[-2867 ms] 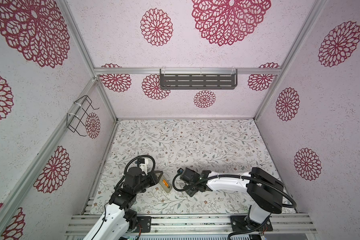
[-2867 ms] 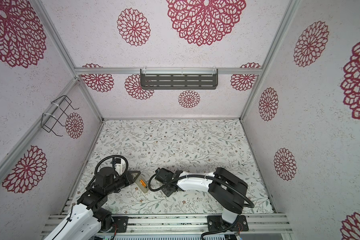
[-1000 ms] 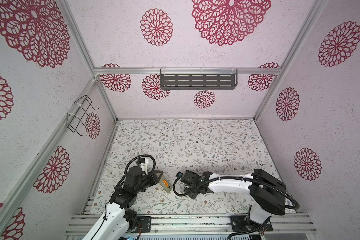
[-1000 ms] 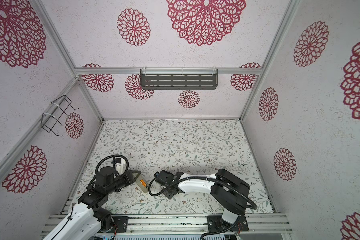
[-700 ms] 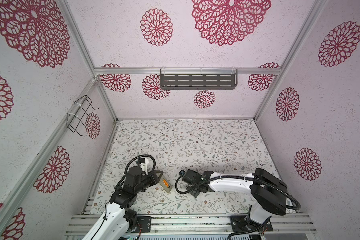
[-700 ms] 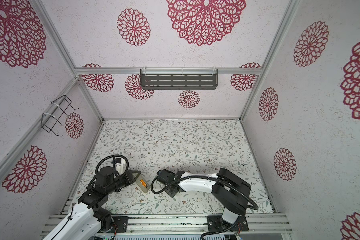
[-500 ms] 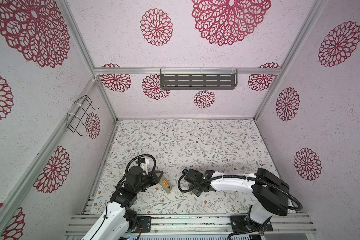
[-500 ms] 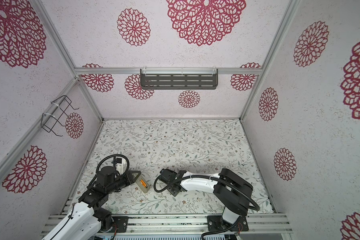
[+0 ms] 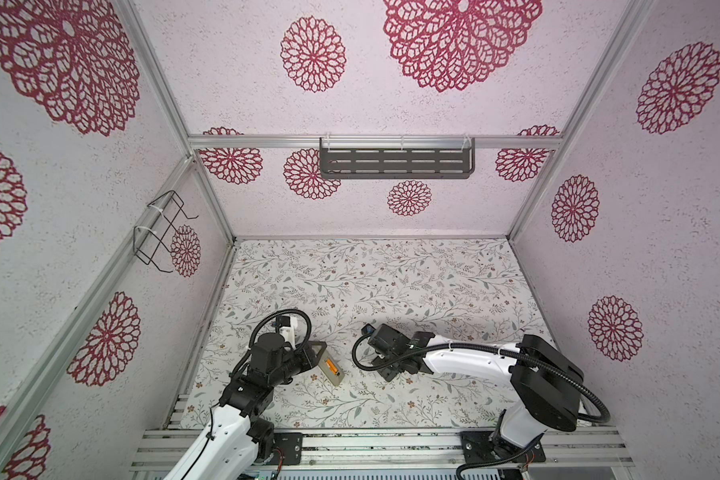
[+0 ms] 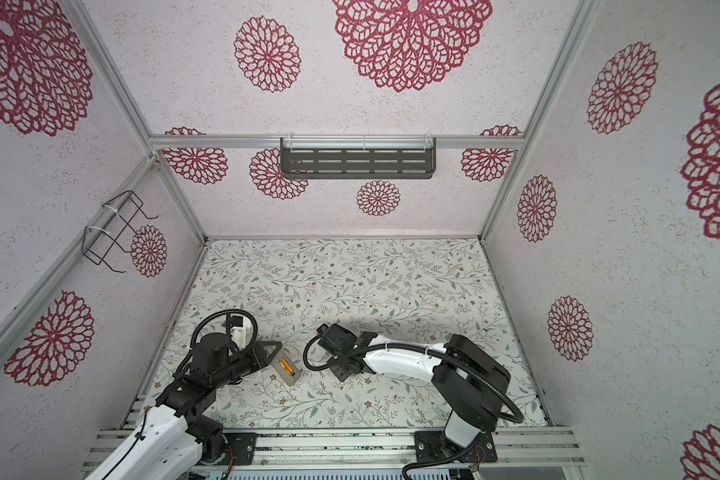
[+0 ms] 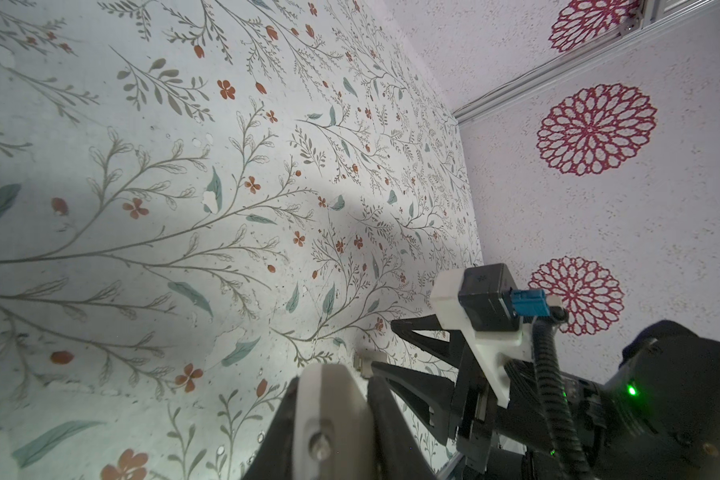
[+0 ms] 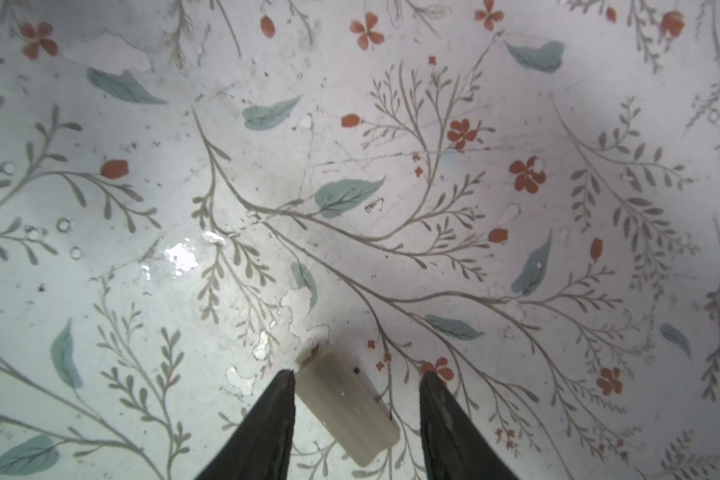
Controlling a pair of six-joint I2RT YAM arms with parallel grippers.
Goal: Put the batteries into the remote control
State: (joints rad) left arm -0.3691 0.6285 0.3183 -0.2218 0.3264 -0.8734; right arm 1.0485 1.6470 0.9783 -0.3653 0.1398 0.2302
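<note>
Left end effector (image 9: 317, 354) clamps remote control (image 9: 332, 371) — likely light, slick; you hold its long edges. Right end effector (image 12: 356, 374) spread astride cover (image 12: 350, 411).

Left jaws clamped, right jaws apart

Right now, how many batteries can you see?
1: an orange battery in the open back of the remote control, held by the left gripper. A second may be hidden.
</note>
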